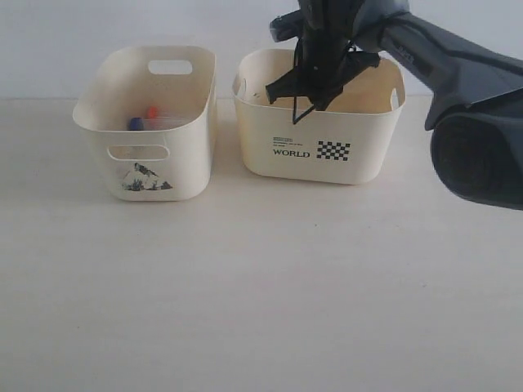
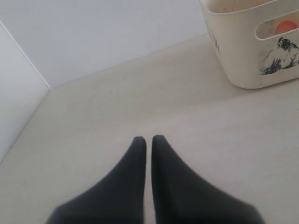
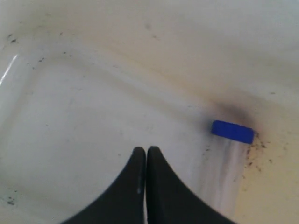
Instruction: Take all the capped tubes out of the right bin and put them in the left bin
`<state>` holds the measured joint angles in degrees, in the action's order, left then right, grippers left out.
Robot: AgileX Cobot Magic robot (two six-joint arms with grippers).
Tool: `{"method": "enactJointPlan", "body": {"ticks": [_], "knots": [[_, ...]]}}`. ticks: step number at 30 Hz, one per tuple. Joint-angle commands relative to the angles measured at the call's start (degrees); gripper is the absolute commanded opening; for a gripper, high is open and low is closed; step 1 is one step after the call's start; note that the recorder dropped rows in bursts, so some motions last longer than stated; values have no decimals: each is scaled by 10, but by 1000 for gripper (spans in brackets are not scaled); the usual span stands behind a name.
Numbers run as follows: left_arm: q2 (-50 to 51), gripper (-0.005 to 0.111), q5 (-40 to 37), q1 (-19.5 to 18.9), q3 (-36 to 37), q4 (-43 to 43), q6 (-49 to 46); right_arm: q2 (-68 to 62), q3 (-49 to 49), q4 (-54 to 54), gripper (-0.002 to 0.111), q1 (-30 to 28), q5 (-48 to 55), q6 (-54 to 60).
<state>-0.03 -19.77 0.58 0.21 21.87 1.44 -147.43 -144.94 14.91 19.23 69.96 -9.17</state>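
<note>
The right bin (image 1: pixel 359 135), printed "WORLD", has my right arm (image 1: pixel 458 73) reaching down into it. In the right wrist view a capped tube with a blue cap (image 3: pixel 232 131) lies in the bin's corner, its clear body faint against the floor. My right gripper (image 3: pixel 146 150) is shut and empty, a short way from that cap. The left bin (image 1: pixel 188 139), with the mountain picture, holds a blue-capped tube (image 1: pixel 135 123) and an orange-red cap (image 1: pixel 152 112). My left gripper (image 2: pixel 148 138) hangs shut and empty over the table; the left bin (image 2: pixel 243 60) is off to one side, and the orange-red cap (image 2: pixel 286 26) shows through its handle slot.
The two bins stand side by side at the back of a pale table (image 1: pixel 261 286), a narrow gap between them. A white wall (image 2: pixel 93 37) rises behind. Dark specks dot the right bin's floor (image 3: pixel 93 116).
</note>
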Motion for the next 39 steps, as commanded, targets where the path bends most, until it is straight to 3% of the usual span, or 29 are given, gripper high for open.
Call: {"method": "enactJointPlan", "body": {"ticks": [1, 24, 26, 28, 32, 39], "knots": [[0, 4, 2, 0, -2, 1, 5, -11, -4, 5, 0, 3, 0, -5], [0, 4, 2, 0, -2, 1, 5, -16, 58, 116, 1, -22, 0, 12], [0, 4, 2, 0, -2, 1, 5, -16, 58, 112, 8, -22, 0, 12], [0, 4, 2, 0, -2, 1, 5, -16, 58, 107, 23, -22, 0, 7], [0, 4, 2, 0, -2, 1, 5, -16, 58, 107, 63, -22, 0, -22], [0, 4, 2, 0, -2, 1, 5, -18, 58, 107, 63, -26, 0, -61]]}}
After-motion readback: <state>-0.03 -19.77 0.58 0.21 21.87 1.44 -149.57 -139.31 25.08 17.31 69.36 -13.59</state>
